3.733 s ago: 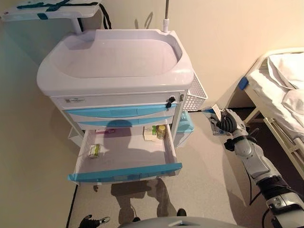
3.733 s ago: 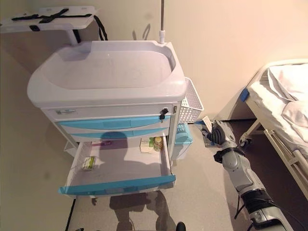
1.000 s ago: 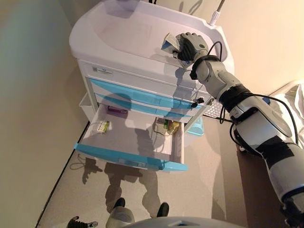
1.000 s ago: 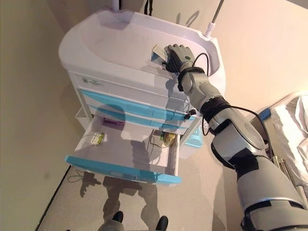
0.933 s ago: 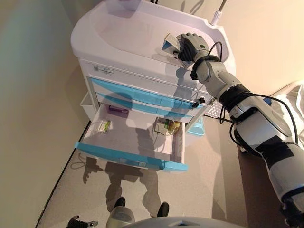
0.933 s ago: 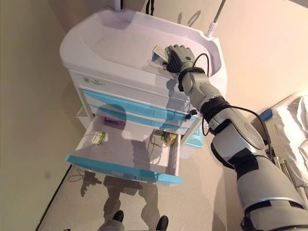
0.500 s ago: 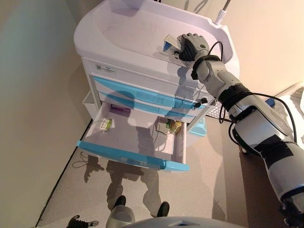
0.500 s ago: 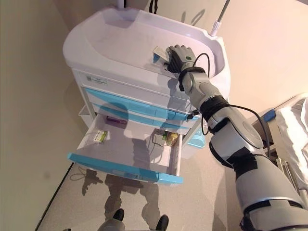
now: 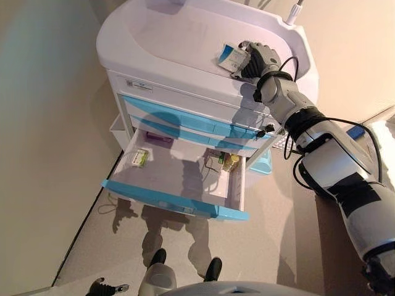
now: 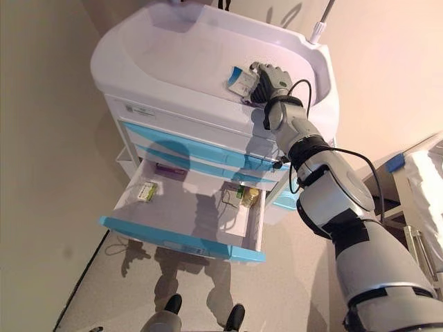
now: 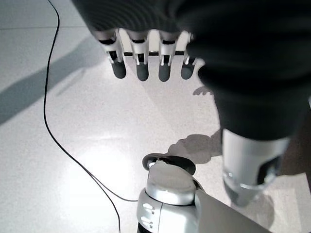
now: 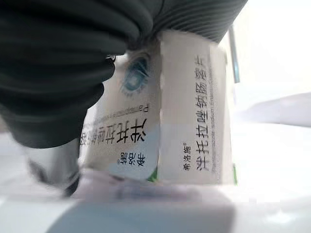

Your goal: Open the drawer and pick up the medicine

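Observation:
A white and blue medicine box [image 9: 233, 58] is held in my right hand [image 9: 259, 59] over the right side of the white cart's top [image 9: 179, 31]. The hand is opening around the box, which fills the right wrist view [image 12: 189, 111]. The cart's lowest drawer [image 9: 179, 200], white with a blue front, stands pulled open. Inside it lie a small green box [image 9: 139, 158] at the left, a purple item [image 9: 159, 138] at the back and a bottle with boxes [image 9: 225, 162] at the back right. My left hand [image 11: 150, 63] hangs open above the floor.
Two shut blue-fronted drawers [image 9: 185, 118] sit above the open one. A white wire basket [image 9: 279, 143] hangs on the cart's right side. A bed [image 10: 422, 200] stands to the right. A wall runs close along the left.
My right hand has carried the medicine box from beside the cart up onto the cart's top, and over the last second it has tipped the box a little. The camera has shifted.

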Controlling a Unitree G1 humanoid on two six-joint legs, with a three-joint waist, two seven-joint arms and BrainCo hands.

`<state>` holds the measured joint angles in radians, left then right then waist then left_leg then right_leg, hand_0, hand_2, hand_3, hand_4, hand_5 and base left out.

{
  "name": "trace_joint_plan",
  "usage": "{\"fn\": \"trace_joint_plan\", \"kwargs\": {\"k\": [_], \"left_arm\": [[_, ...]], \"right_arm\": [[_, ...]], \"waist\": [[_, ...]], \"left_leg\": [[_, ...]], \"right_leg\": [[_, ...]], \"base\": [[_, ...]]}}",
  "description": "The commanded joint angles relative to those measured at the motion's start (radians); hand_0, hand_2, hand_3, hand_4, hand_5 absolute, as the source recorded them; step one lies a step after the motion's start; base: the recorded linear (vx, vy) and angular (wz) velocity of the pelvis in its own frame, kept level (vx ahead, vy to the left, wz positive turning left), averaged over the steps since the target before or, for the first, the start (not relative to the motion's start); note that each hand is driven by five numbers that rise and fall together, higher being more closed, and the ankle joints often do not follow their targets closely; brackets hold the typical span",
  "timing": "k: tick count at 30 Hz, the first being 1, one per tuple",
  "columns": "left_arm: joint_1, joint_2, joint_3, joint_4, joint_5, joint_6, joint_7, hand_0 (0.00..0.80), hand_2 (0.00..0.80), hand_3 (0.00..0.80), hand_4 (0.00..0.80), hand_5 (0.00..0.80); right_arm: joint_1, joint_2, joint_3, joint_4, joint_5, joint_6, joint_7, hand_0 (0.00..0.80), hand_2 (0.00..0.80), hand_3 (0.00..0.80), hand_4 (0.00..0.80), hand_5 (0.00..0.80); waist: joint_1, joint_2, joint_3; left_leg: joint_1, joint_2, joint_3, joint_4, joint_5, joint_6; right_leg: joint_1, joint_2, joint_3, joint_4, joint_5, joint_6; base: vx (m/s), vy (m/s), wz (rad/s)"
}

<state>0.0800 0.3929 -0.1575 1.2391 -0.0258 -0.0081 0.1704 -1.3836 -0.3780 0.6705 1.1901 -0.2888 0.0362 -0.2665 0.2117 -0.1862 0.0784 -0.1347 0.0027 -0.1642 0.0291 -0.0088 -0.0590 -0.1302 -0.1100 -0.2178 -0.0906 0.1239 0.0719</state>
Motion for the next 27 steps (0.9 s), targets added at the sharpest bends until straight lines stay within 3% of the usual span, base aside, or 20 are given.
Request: {"fn": "trace_joint_plan", "kwargs": {"k": [1,15,27], "left_arm": [[-0.050,0.013,-0.023,0.037,-0.026,-0.002,0.018,0.000,0.000,0.000,0.000,0.000],[-0.051,0.006,-0.027,0.035,-0.027,0.002,0.013,0.000,0.000,0.000,0.000,0.000],[-0.045,0.006,-0.020,0.024,-0.019,0.002,0.007,0.000,0.000,0.000,0.000,0.000]], "right_arm": [[-0.070,-0.022,0.028,0.071,0.019,0.004,-0.008,0.000,0.000,0.000,0.000,0.000],[-0.052,-0.043,-0.003,0.051,0.058,0.005,-0.012,0.000,0.000,0.000,0.000,0.000],[0.003,-0.117,-0.067,-0.073,0.131,-0.010,-0.040,0.000,0.000,0.000,0.000,0.000]], "waist": [[0.025,-0.012,0.024],[0.009,0.007,0.023],[-0.024,0.036,0.004]], "left_leg": [[-0.007,-0.056,-0.026,-0.057,0.049,0.053],[-0.003,-0.052,-0.018,-0.058,0.048,0.052],[0.016,-0.048,-0.004,-0.065,0.043,0.050]], "right_leg": [[0.050,-0.019,0.015,0.026,-0.010,0.086],[0.050,-0.019,0.020,0.025,-0.011,0.084],[0.059,-0.020,0.029,0.024,-0.017,0.082]], "base": [[0.002,0.003,0.03],[0.000,0.000,0.00],[0.001,0.000,-0.03]]}}
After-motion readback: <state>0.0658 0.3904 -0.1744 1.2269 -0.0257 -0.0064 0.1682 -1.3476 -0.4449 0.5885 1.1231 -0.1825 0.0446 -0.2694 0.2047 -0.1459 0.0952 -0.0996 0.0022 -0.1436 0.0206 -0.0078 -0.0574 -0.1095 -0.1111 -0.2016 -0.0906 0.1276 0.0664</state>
